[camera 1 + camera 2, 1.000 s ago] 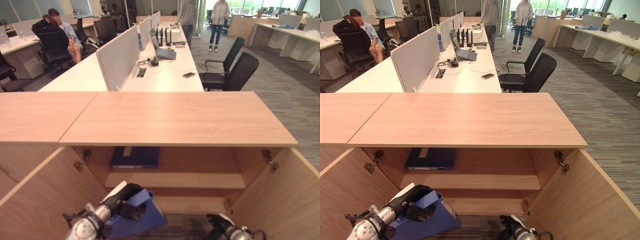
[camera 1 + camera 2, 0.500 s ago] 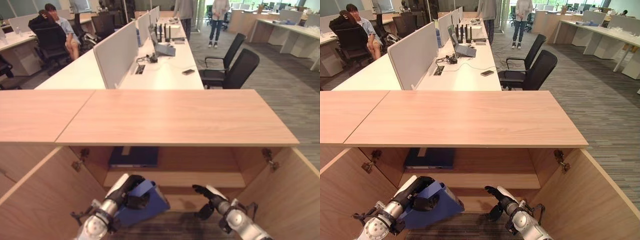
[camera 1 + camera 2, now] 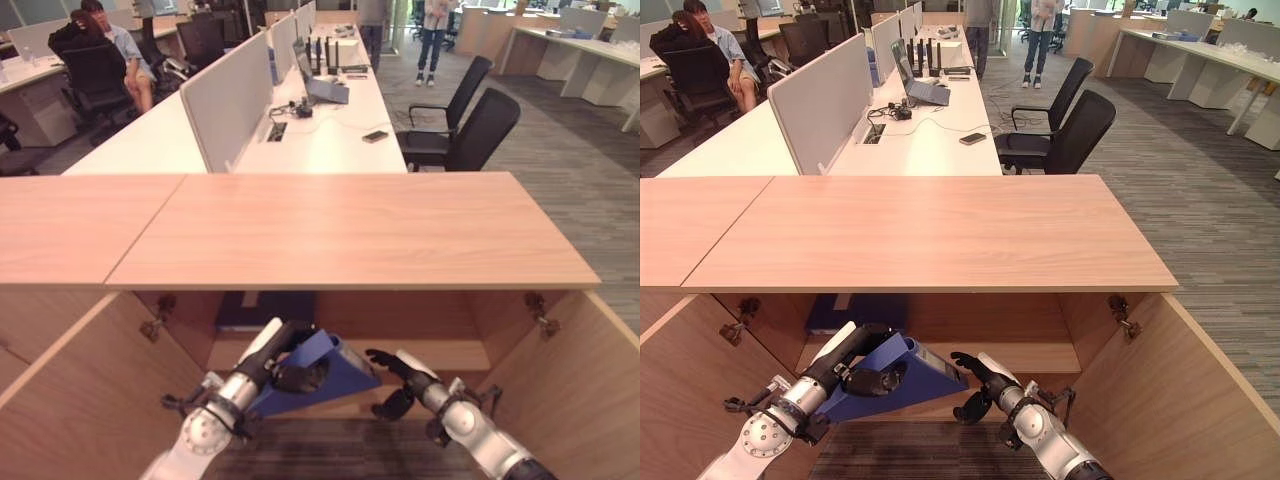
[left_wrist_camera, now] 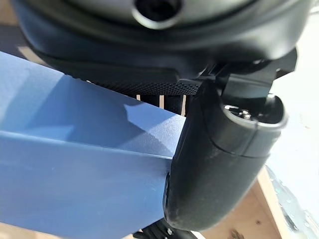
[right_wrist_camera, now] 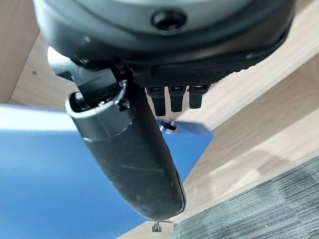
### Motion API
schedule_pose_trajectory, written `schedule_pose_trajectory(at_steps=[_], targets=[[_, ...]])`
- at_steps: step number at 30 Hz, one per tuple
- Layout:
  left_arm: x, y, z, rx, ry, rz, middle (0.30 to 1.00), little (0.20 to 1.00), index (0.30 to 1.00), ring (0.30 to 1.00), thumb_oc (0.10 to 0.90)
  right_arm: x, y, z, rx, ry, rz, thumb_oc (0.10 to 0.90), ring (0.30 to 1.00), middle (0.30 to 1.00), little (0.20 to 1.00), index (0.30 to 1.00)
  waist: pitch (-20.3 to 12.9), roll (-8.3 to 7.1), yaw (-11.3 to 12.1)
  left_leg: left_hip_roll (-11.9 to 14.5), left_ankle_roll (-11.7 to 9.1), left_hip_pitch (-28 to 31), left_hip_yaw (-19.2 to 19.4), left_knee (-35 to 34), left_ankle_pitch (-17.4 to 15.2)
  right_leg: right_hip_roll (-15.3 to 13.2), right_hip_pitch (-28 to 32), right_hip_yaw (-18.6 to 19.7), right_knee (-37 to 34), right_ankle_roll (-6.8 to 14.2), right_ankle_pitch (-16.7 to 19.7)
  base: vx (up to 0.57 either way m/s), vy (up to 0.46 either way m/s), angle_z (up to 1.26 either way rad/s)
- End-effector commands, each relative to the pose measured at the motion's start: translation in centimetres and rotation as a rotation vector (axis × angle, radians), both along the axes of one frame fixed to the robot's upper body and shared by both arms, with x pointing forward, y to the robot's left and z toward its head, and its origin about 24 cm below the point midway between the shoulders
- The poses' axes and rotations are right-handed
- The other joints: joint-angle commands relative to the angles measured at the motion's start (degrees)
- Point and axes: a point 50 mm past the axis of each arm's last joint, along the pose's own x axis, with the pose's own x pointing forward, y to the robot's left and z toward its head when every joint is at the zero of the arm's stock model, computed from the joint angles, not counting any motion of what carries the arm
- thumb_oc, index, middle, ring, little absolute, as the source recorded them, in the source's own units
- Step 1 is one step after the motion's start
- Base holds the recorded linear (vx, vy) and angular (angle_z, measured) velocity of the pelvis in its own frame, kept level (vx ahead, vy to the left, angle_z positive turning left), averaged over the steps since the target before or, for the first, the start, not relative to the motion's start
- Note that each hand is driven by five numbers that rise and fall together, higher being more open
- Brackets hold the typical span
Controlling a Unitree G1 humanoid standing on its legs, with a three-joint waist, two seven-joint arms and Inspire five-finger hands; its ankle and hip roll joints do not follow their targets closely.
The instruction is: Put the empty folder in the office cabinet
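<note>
Down at your left, the left hand (image 3: 285, 362) has its thumb and fingers clamped on the blue folder (image 3: 325, 372), which is held tilted in the open mouth of the office cabinet (image 3: 350, 232), its far edge at the front of the inner shelf (image 3: 440, 355) and its near edge lower, off the shelf. In the left wrist view the thumb presses on the blue cover (image 4: 75, 164) with the fingers behind it. Behind and above the folder, a second dark blue binder (image 3: 265, 310) lies flat on the upper shelf at the back left of the cabinet, apart from the one you hold. Both cabinet doors stand open, the left door (image 3: 90, 400) beside your left arm and the right door (image 3: 580, 390) beside your right. Moving right, the right hand (image 3: 395, 375) sits just beside the folder's right corner with its fingers spread apart and holding nothing; in the right wrist view its thumb lies over the blue cover (image 5: 60, 179) near a small metal ring. Beyond the cabinet top, a long white table (image 3: 330, 130) carries a laptop (image 3: 320, 88) and a phone (image 3: 376, 136), with two black chairs (image 3: 470, 125) to its right and a seated person (image 3: 110, 50) far left.
</note>
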Motion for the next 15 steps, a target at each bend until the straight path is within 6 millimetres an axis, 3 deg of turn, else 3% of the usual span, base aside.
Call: schedule_pose_trajectory(at_steps=[1, 8, 15], targets=[[2.9, -2.7, 7.0, -0.162, -0.34, -0.147, 0.3, 0.3, 0.3, 0.3, 0.4, 4.4, 3.6, 6.8, 0.175, -0.286, 0.122, 0.8, 0.9, 0.9, 0.9, 0.9, -2.2, -1.47, -1.1, 1.8, -1.8, 2.8, -1.3, -0.1, -7.7, -1.2, -0.2, -2.0, 0.4, 2.5, -2.4, 0.0, 0.0, 0.0], [3.0, -4.3, 7.9, -0.293, -0.302, -0.256, 0.3, 0.3, 0.3, 0.3, 0.4, 5.0, 4.6, 8.3, 0.186, -0.34, 0.173, 0.8, 0.9, 0.9, 0.9, 0.9, -2.4, -1.37, -1.4, 1.8, -1.8, 3.1, -0.9, -0.1, -7.8, -1.2, -0.1, -1.9, 0.4, 2.5, -2.4, 0.0, 0.0, 0.0], [3.3, -5.7, 9.4, -0.369, -0.325, -0.337, 0.3, 0.3, 0.3, 0.3, 0.4, 5.1, 5.6, 8.4, 0.19, -0.336, 0.216, 0.8, 0.9, 0.9, 0.9, 0.9, -2.6, -1.48, -1.4, 1.8, -1.9, 3.3, -0.8, -0.1, -8.0, -1.2, 0.1, -1.8, 0.4, 2.5, -2.6, 0.0, 0.0, 0.0]])
